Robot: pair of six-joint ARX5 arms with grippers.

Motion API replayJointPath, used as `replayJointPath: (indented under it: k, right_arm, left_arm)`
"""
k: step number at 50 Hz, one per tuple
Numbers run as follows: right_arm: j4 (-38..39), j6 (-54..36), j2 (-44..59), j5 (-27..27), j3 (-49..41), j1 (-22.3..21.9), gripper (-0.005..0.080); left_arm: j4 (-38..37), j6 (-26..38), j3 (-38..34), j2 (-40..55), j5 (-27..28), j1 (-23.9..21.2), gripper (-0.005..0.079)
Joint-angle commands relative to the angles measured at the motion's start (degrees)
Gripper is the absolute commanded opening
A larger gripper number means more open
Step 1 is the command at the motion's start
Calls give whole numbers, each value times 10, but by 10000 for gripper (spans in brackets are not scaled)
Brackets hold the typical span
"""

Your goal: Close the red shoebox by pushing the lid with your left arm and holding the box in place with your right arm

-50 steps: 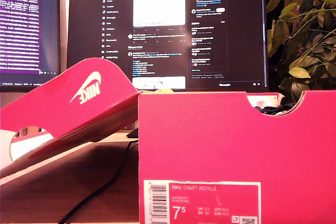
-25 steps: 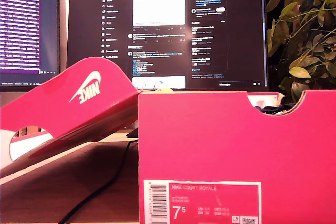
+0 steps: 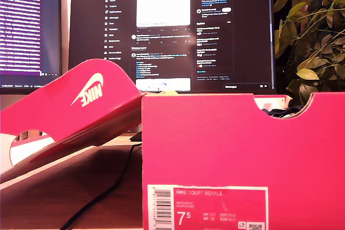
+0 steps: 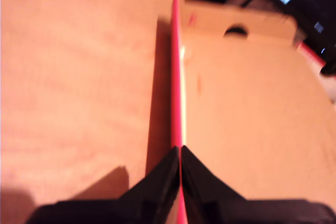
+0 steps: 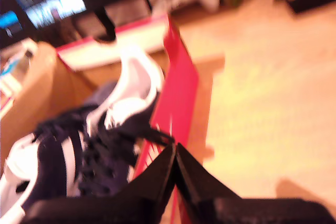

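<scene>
Lid [image 3: 81,106] hung open past shoebox [image 3: 242,154] rim, desk's near edge | my first gripper [image 4: 178,153] pinched lid edge | my second gripper [image 5: 175,150] clamped box wall beside shoe [image 5: 100,145] | advice: swing lid slow, keep wall braced.

Matt red cardboard shoebox [image 3: 242,154]
</scene>
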Motion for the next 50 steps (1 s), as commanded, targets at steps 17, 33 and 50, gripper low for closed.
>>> replayJointPath:
  k: [17, 33, 50]
  right_arm:
    - [71, 1, 156, -126, 23, -83, -12]
    - [135, -4, 285, -178, 27, -82, -12]
    - [152, -4, 339, -209, 27, -81, -12]
  left_arm:
    - [87, 4, 13, 146, 122, 83, -19]
    - [107, 91, 73, 330, 155, 89, -19]
    - [137, 119, 124, 514, 181, 75, -19]
